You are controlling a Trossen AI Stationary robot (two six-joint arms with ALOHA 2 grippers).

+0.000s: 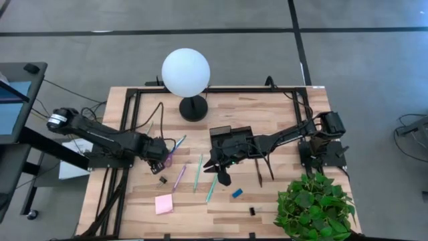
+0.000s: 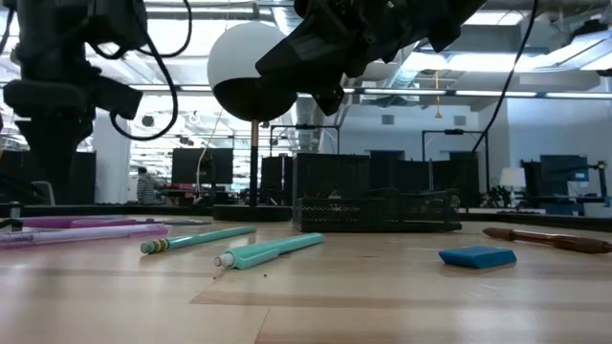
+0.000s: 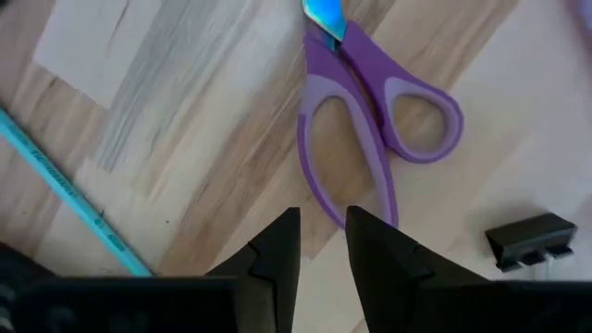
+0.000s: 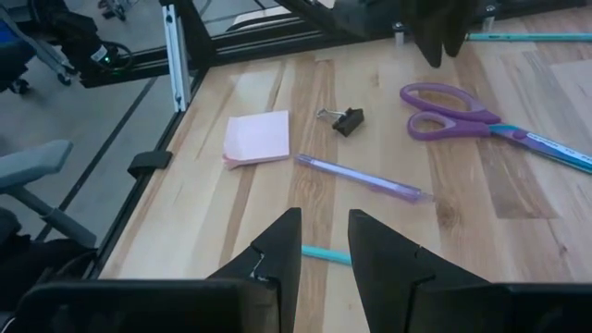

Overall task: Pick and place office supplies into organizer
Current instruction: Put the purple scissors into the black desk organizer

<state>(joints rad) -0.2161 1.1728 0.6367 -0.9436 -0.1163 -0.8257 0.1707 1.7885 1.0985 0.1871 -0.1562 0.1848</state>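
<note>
High view straight down; low view table-level; wrist views close, sharing scissors [image 3: 379, 120].

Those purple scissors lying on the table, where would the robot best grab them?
Probably straight down from above, pinching across the shank where the purple-handled scissors narrow between blades and loops. They lie flat and closed, and the left gripper hovers just short of the handle loops, fingers slightly apart.
</note>
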